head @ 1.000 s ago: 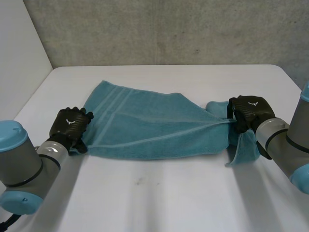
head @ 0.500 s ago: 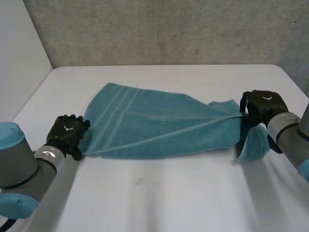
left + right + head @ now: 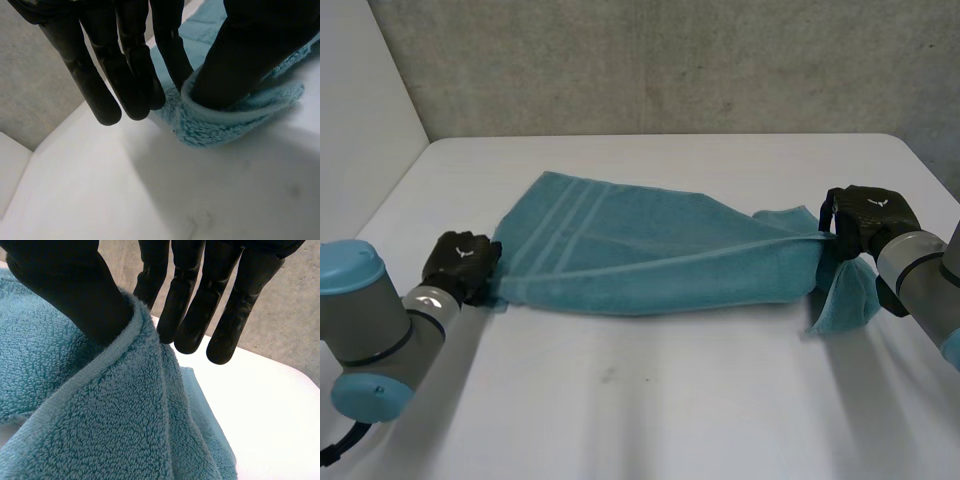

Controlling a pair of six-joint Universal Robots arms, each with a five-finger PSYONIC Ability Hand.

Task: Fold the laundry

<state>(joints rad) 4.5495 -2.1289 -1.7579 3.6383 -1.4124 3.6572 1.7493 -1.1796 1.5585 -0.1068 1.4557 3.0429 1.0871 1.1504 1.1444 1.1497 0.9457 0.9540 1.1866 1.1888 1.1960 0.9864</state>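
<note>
A teal towel (image 3: 650,250) lies stretched across the white table (image 3: 650,410) between my two hands. My left hand (image 3: 460,262) is at the towel's left corner. In the left wrist view its thumb (image 3: 250,50) pinches that corner (image 3: 215,125) against a finger, while the other fingers (image 3: 125,65) hang straight beside it. My right hand (image 3: 870,215) holds the right end a little above the table, and a loose flap (image 3: 845,300) droops below it. In the right wrist view its thumb (image 3: 65,285) pinches the towel's edge (image 3: 100,415) against a finger.
A grey concrete wall (image 3: 670,60) runs behind the table's far edge. A white panel (image 3: 360,120) stands at the far left. Bare tabletop lies in front of the towel.
My left hand has closed on the towel's left corner and drawn back a little leftward. The right hand has pulled its end to the right, so the towel is drawn tighter.
</note>
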